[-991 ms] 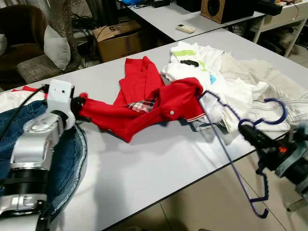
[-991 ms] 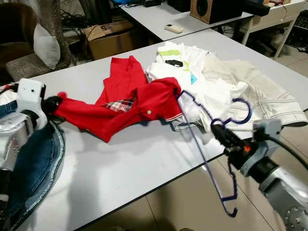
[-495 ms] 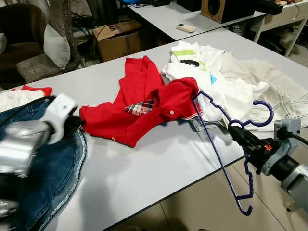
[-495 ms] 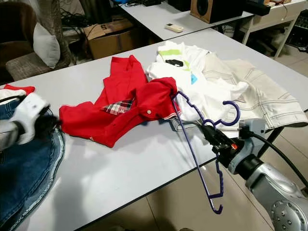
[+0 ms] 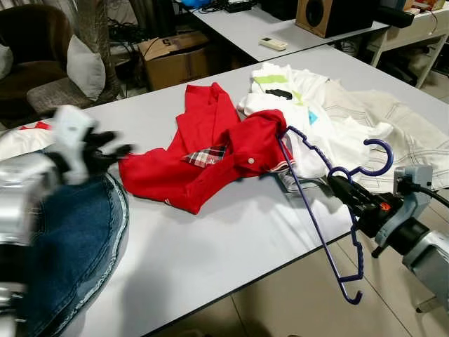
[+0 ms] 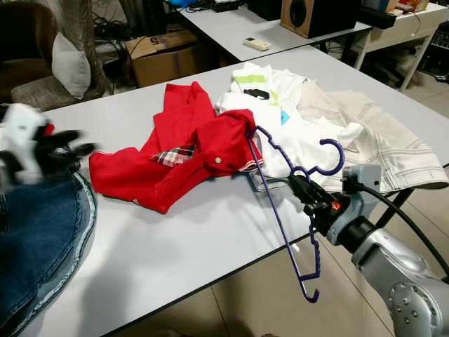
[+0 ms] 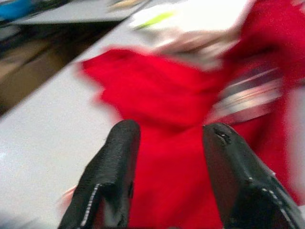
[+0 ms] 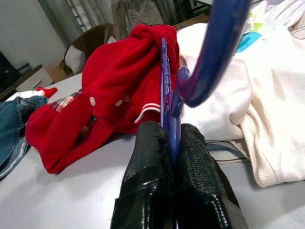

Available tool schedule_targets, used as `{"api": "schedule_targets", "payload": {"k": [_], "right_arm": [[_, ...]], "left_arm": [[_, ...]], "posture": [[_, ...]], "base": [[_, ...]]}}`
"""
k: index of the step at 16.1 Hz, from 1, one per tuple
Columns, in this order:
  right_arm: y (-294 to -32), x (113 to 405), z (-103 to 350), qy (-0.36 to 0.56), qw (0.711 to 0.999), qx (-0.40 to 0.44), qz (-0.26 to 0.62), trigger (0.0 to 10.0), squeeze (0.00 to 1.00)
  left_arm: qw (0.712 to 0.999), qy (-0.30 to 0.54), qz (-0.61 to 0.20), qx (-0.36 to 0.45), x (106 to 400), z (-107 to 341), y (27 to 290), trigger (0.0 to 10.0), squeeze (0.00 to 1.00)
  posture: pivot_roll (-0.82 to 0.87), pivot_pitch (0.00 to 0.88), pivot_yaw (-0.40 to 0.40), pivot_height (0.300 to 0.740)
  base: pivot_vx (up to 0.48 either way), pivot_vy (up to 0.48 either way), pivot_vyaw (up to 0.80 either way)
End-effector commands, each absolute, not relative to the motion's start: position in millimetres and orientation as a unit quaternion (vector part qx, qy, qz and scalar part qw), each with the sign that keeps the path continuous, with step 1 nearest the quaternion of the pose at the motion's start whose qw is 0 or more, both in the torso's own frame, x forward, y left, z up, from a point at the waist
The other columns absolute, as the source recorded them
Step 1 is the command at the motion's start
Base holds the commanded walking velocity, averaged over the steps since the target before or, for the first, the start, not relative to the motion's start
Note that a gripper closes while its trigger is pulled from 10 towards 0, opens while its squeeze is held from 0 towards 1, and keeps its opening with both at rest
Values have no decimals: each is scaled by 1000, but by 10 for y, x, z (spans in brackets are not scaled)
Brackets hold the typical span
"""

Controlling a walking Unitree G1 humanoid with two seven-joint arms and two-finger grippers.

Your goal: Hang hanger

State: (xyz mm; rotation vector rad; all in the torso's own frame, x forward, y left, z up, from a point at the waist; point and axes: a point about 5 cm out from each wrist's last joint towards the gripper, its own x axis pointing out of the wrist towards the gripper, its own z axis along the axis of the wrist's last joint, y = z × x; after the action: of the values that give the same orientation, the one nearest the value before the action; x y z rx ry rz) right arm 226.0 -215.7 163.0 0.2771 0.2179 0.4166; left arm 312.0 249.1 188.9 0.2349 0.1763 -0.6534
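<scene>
- Left eye view: a grey table (image 5: 210, 239) fills the front, a second table with a speaker (image 5: 335, 14) and a remote (image 5: 272, 43) behind it, a cardboard box (image 5: 172, 60) and a cushioned chair (image 5: 52, 77) beyond.
- My right gripper (image 5: 335, 188) is clamped on the one blue hanger (image 5: 319, 232) just below its hook, off the table's near edge.
- The hanger's hook curls up and toward my right; its long axis runs from the red shirt (image 5: 210, 151) down past the edge toward the floor, one end tucked in the shirt's shoulder.
- One red shirt lies mid-table; a pile of white clothes (image 5: 330, 119) lies just beside it on my right; jeans (image 5: 63, 260) cover the corner on my left.
- My left gripper (image 5: 112, 144) is blurred above the jeans, beside the shirt's sleeve end.
- Left wrist view: my two fingers (image 7: 114, 176) stand apart, nothing between them, red cloth ahead, all blurred.
- Right wrist view: both fingers (image 8: 147, 186) pinch the hanger's stem, the shirt draped over its far end.
</scene>
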Motion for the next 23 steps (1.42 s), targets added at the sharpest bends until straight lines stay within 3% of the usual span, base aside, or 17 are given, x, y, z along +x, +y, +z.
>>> {"api": "schedule_targets", "payload": {"k": [1,2,4,13,14,15,23], "right_arm": [[-2126,2277,1647,101,963,137,210,10000,0],[-2108,2272,1646,100,963,135,212,10000,0],[-2075,2259,1655,98,962,136,214,10000,0],[-2037,2216,1643,96,962,135,216,10000,0],[-2033,2218,1641,96,962,136,218,10000,0],[-2025,2213,1638,96,961,135,219,10000,0],[-1999,2198,1629,99,959,136,229,10000,0]], "left_arm": [[922,95,-360,103,3077,1817,2354,10000,996],[903,114,-399,110,3033,1682,2170,10000,0],[886,146,-416,145,3029,1420,1971,10000,0],[877,193,-417,141,3079,1026,1683,10000,0],[880,197,-405,153,3100,996,1682,3843,0],[889,200,-384,149,3123,968,1698,0,0],[905,195,-358,121,3135,1036,1863,0,0]], "posture": [[-102,0,103,740],[-109,0,113,740],[-118,0,122,740],[-148,0,146,740],[-148,0,146,740],[-145,0,145,740],[-141,0,144,740]], "base": [[0,0,0],[0,0,0],[0,0,0],[0,0,0],[0,0,0],[0,0,0],[0,0,0]]}}
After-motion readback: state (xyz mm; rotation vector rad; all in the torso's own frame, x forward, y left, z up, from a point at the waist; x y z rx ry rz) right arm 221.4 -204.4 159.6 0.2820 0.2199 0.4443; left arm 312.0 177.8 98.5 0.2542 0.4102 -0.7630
